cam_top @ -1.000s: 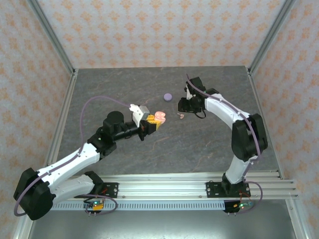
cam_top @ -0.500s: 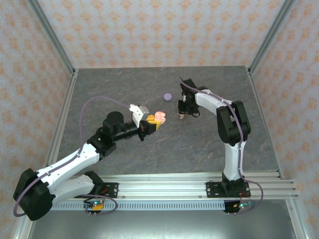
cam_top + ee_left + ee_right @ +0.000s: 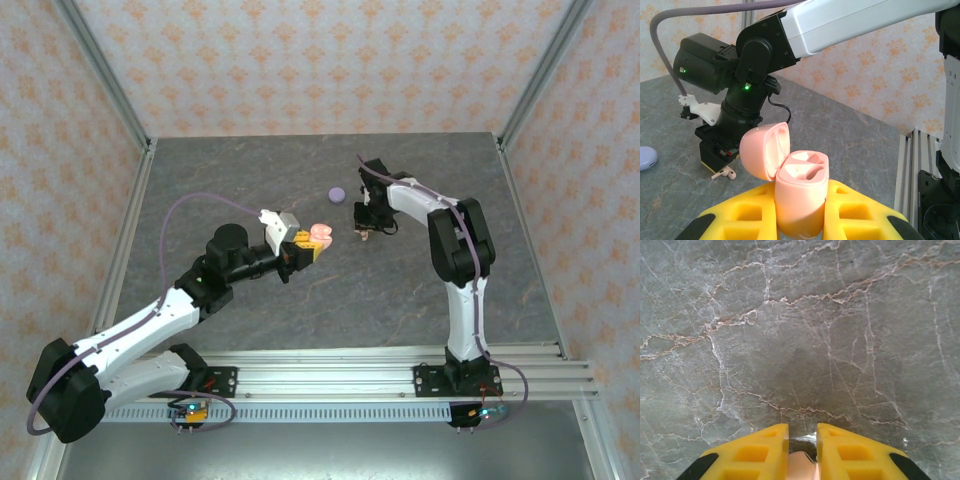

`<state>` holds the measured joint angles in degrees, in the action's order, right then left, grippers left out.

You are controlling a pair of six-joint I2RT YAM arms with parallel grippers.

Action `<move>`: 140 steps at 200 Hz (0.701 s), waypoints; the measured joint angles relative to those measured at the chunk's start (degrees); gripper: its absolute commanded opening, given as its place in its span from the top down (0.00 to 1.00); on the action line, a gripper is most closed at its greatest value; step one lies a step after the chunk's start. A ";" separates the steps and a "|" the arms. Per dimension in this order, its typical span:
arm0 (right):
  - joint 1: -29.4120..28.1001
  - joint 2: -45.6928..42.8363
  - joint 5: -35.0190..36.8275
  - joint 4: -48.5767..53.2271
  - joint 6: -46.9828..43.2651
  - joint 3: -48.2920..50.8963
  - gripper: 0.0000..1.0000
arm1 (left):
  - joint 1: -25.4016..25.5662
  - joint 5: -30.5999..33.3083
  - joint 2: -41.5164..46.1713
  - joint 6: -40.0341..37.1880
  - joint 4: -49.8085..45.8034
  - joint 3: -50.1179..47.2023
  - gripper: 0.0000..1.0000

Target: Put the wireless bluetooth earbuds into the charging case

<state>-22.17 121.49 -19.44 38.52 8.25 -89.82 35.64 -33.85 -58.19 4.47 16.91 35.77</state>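
Mid-desk, left claw [image 3: 304, 247]: closed on the lower body of the peach-pink charging case [image 3: 320, 234], holding it upright above the grey marbled desk [image 3: 300, 320].
Charging case, left wrist view [image 3: 800, 192]: seated between the yellow fingers [image 3: 740, 220]; its lid [image 3: 765, 150] is swung open to the left, and two moulded wells show in the top.
Right claw [image 3: 363, 231]: points straight down at the desk, just right of the case; its yellow fingers [image 3: 760, 447] are nearly together, pinching a small pinkish earbud [image 3: 801, 467].
Earbud, left wrist view [image 3: 726, 173]: at the foot of the right claw [image 3: 715, 159], pale stem poking out sideways; whether it touches the desk or sits just over it cannot be told.
Purple disc [image 3: 337, 194]: flat on the desk, behind both claws and apart from each.
Case and right claw: near, not touching.
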 measured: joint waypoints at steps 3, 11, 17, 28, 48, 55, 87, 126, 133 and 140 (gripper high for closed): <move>0.00 0.00 -0.24 0.09 -0.02 -0.11 0.78 | 0.00 0.00 0.00 0.00 0.00 0.00 0.85; -0.02 0.02 -0.63 0.09 -0.31 -0.22 0.78 | 0.00 0.00 0.00 0.00 0.00 0.00 0.85; -0.09 0.11 -1.07 0.24 -0.55 -0.35 0.78 | 0.00 0.00 0.00 0.00 0.00 0.00 0.85; -0.39 0.37 -1.79 0.59 -1.07 -0.66 0.78 | 0.00 0.00 0.00 0.00 0.00 -0.04 0.85; -1.03 0.83 -2.62 1.18 -2.10 -1.40 0.78 | 0.00 0.00 0.00 0.02 0.00 -0.26 0.85; -1.27 0.83 -2.93 1.25 -2.40 -1.51 0.78 | 0.00 0.00 0.00 0.00 -0.09 -0.26 0.85; -2.27 0.83 -4.55 2.10 -3.80 -2.12 0.78 | 0.02 0.00 0.00 0.00 -0.17 -0.26 0.85; -2.93 0.83 -6.58 3.15 -5.44 -2.12 0.78 | 0.00 0.00 0.00 0.02 -0.22 -0.26 0.85; -2.99 0.83 -6.80 3.32 -5.62 -2.12 0.78 | 0.00 0.00 0.00 0.02 -0.24 -0.26 0.85; -3.06 0.83 -7.04 3.45 -5.86 -2.12 0.78 | 0.02 0.00 0.00 0.02 -0.24 -0.26 0.85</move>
<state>-25.23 122.32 -26.48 41.98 2.39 -91.94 35.66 -33.85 -58.19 4.49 16.67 35.51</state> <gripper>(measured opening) 0.219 0.186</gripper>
